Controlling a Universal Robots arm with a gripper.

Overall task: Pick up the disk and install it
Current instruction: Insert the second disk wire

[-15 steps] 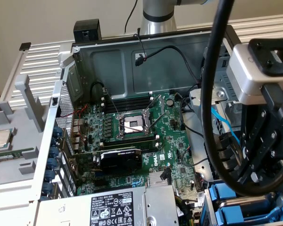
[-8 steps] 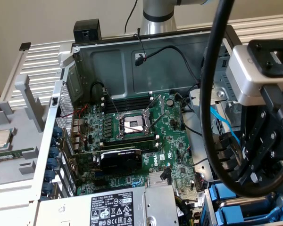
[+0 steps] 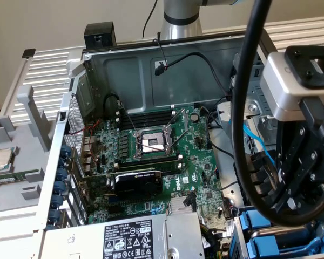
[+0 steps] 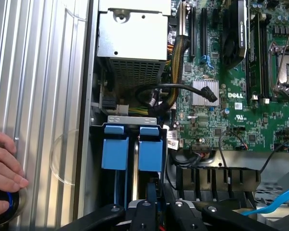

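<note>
The open PC case [image 3: 151, 59] lies on its side so the motherboard [image 3: 167, 156] and the drive bays face upward, within reach from above. At the right edge of the exterior view the gripper [image 3: 299, 178] hangs low over the blue drive carriers [image 3: 281, 234] in the lower right of the frame. In the wrist view its black fingers [image 4: 147, 211] are below the right one of two blue carrier tabs [image 4: 132, 148]; whether they clamp the disk [image 4: 135, 166], seen edge-on in the bay slot between the tabs, I cannot tell. A hand [image 4: 5, 171] rests on a round control at the wrist view's lower left.
</note>
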